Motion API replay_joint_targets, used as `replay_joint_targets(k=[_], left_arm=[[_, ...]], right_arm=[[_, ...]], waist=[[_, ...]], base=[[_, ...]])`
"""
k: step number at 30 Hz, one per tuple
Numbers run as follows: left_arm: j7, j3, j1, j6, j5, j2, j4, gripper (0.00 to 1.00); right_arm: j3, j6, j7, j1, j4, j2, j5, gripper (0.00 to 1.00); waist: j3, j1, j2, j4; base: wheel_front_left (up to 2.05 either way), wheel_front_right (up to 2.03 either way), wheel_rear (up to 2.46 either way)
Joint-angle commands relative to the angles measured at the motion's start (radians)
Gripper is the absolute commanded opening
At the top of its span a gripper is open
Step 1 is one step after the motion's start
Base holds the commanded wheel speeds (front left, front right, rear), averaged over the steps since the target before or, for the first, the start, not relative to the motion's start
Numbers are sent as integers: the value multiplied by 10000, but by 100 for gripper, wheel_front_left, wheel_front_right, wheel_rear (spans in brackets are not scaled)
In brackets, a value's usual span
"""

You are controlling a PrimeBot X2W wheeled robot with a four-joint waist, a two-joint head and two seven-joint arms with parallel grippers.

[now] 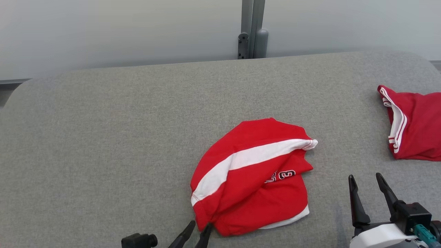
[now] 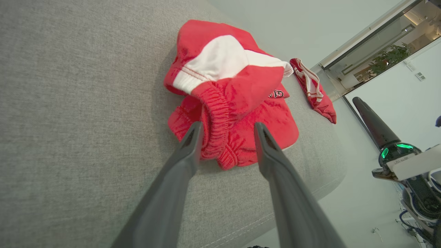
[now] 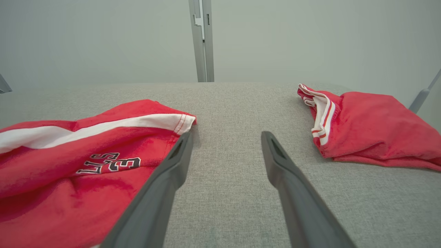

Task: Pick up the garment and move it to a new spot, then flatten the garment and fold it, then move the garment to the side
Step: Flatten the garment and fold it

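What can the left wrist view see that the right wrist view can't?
Left wrist view: the open left tool either side of a gathered waistband, and a distant potted plant. Right wrist view: the open right tool over bare grey cushion, and a grey post. Both: the red-and-white garment, a second red garment, the cushion.

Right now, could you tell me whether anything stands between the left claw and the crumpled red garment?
Nothing visible does. The left claw is open, its fingertips right at the gathered waistband of the red garment. The second red garment lies apart, far over on the right of the grey cushion.
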Motion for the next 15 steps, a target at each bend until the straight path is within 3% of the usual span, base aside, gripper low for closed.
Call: replay_joint_targets(k=[1,15], left_arm=[[119,-1,104,-32,-194,59,56,100],[554,1155,-104,-68,-2298,649,-257,100]], right_arm=[[14,-14,-29,5,22,-17,-21,100],[86,-14,-29,122,-40,-17,87,100]], waist=[[-98,-1,0,48],[-211,-1,0,-184]], base=[[0,0,0],[0,0,0]])
